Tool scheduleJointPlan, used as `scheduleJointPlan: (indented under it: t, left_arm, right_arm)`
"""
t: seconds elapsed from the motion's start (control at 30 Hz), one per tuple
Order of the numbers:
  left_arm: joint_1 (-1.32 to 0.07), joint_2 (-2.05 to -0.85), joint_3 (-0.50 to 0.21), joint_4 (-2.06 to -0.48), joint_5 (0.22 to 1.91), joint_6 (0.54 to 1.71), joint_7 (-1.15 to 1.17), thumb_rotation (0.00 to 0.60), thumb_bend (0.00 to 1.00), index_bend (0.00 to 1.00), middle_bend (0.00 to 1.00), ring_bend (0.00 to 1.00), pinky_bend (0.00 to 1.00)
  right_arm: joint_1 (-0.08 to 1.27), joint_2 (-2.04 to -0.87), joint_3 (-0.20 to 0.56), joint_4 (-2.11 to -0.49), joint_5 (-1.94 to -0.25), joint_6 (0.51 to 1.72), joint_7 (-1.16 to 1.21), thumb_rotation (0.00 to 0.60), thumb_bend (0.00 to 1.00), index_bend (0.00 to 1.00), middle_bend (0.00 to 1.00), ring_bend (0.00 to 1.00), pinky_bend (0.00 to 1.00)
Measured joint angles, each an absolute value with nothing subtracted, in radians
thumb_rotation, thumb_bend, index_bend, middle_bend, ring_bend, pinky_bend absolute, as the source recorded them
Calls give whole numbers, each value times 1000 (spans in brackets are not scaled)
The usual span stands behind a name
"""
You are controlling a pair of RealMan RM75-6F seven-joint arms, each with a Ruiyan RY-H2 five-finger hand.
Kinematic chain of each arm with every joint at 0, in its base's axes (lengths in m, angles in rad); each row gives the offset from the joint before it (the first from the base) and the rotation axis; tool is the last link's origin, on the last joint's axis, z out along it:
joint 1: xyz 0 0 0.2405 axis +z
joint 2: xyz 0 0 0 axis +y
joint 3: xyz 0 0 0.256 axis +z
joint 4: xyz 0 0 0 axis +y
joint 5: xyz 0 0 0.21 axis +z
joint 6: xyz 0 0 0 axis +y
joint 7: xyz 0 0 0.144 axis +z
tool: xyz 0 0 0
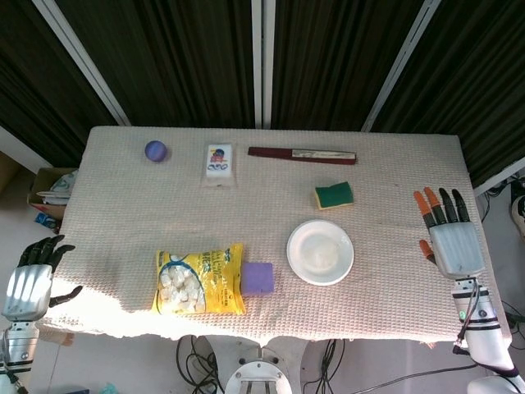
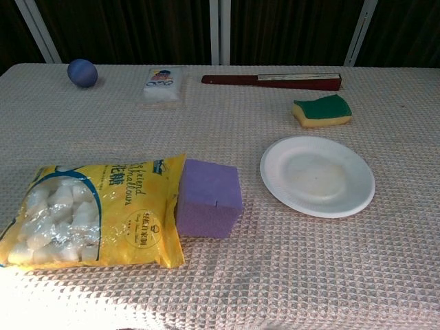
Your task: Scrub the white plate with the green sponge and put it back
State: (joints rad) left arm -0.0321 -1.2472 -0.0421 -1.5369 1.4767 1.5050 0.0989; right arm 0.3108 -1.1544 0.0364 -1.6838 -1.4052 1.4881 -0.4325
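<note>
While both hands hang empty, green sponge (image 1: 334, 195) lies beside white plate (image 1: 321, 252).

A table (image 1: 394, 164) is covered by a pale pink waffle-weave cloth (image 2: 289, 275), whose front hem hangs ragged over the near edge in the head view. Behind the table, dark pleated curtains (image 1: 189, 57) are hung across the whole back of the scene, divided by white frame bars (image 1: 262, 61): 1 upright pair at the centre and 2 slanted bars to either side. A light tiled floor (image 1: 107, 361) is seen below the table, where a white round base (image 1: 258, 379) and black cables (image 1: 193, 353) are gathered. A cardboard box (image 1: 51, 193) of clutter is set on the floor at the left. Strong light is thrown across the cloth's near left corner.
</note>
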Motion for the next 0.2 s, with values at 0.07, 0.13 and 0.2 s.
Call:
scheduleJointPlan:
  t: [0.07, 0.13, 0.2]
  left_arm:
    - [-33, -1250, -44, -1549, 1481, 1516, 131, 600, 64, 251, 133, 108, 137]
    - [-33, -1252, -47, -1565, 1485, 1526, 158, 600, 64, 251, 133, 108, 137]
    - [-34, -1252, -50, -1584, 1490, 1535, 185, 600, 63, 251, 134, 108, 137]
  right_arm:
    - [271, -1145, 10, -1673, -1438, 1520, -357, 600, 153, 0, 68, 0, 0]
    - [227, -1140, -16, -1650, -1473, 1554, -272, 600, 154, 0, 68, 0, 0]
    - [187, -1142, -36, -1613, -1510, 1590, -200, 600, 156, 0, 68, 0, 0]
